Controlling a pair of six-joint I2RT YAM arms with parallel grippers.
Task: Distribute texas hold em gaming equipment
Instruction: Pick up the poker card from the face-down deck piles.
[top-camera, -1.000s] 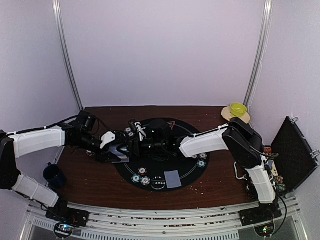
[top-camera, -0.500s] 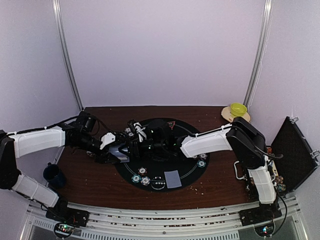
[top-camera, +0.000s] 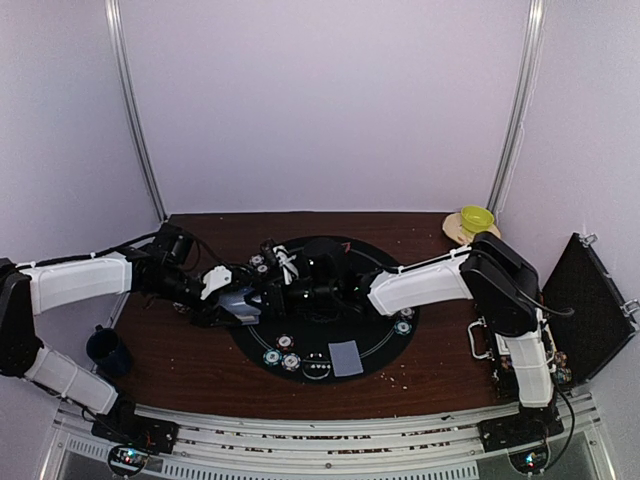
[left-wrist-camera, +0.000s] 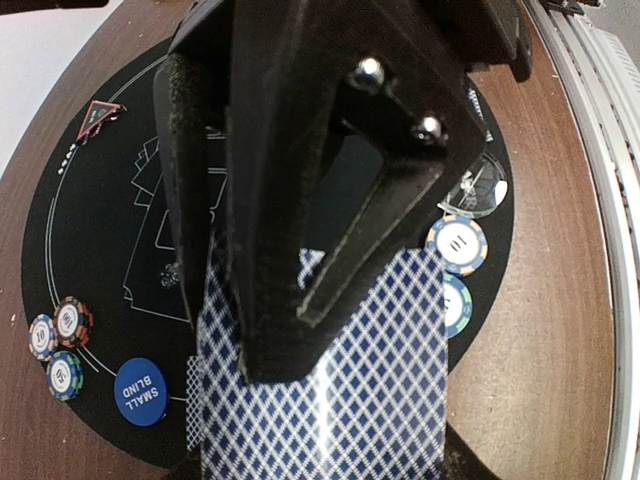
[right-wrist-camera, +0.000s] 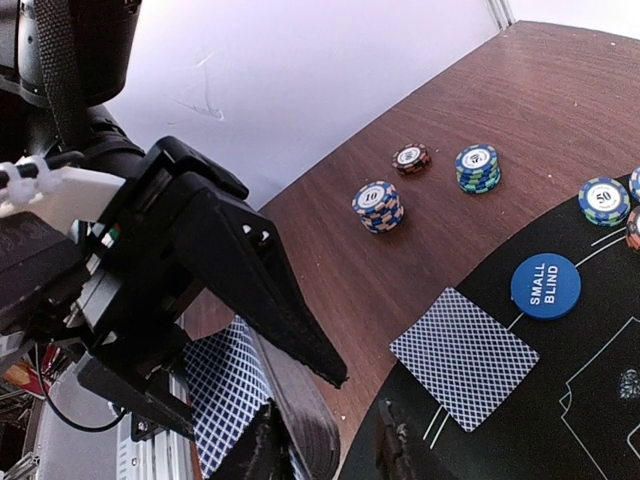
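left gripper is clamped on a deck of cards, blue diamond backs facing up, held over the left edge of the black mat. right gripper has reached across and sits right up against that deck. in the right wrist view its fingertips are a little apart with the end of the deck between them. in the left wrist view its black fingers cover the top end of the deck, so honestly can't tell if it's touching a card or not

rest of the poker stuff is spread around. one single card lies face down at the mat's rim, just beside the blue small blind button. the red triangle marker is over at the opposite rim. three chip stacks sit off the mat on the bare wooden desk, and another chip is on the mat near the button. in the left wrist view two more chips sit at the right of the mat and a small cluster of chips at the left

dark blue mug is on the desk under the left arm, and the yellow-green bowl is at the far right corner, well away from everything
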